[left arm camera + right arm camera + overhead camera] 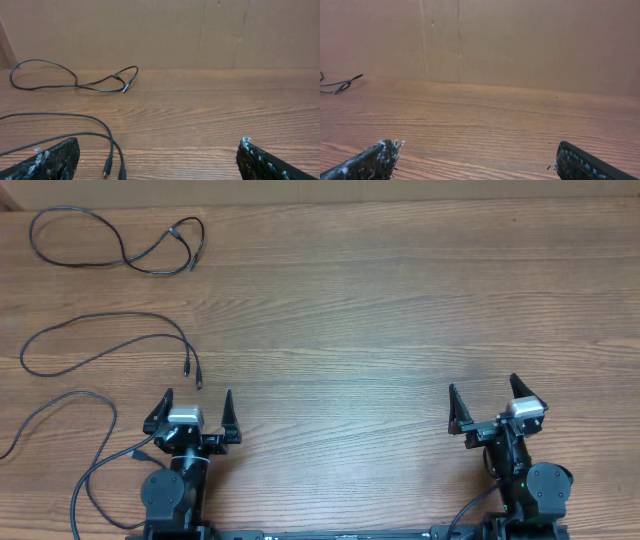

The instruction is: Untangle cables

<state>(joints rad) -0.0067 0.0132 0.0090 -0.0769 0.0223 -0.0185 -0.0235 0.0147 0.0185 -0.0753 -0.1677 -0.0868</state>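
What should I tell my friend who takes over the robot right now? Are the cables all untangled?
Left end effector: open, empty, at the near edge of the table.
Right end effector: open, empty, also at the near edge.
Cables: all on the left side. Far cable in the far corner, middle cable below it, near cable running past the left arm.
Done: the three cables lie apart, none crossing another.
Left: probably nothing. Check that the near cable is not caught on the arm.

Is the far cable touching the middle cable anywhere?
Apart. The overhead view shows a band of bare wood between the far cable and the middle cable along their whole length.
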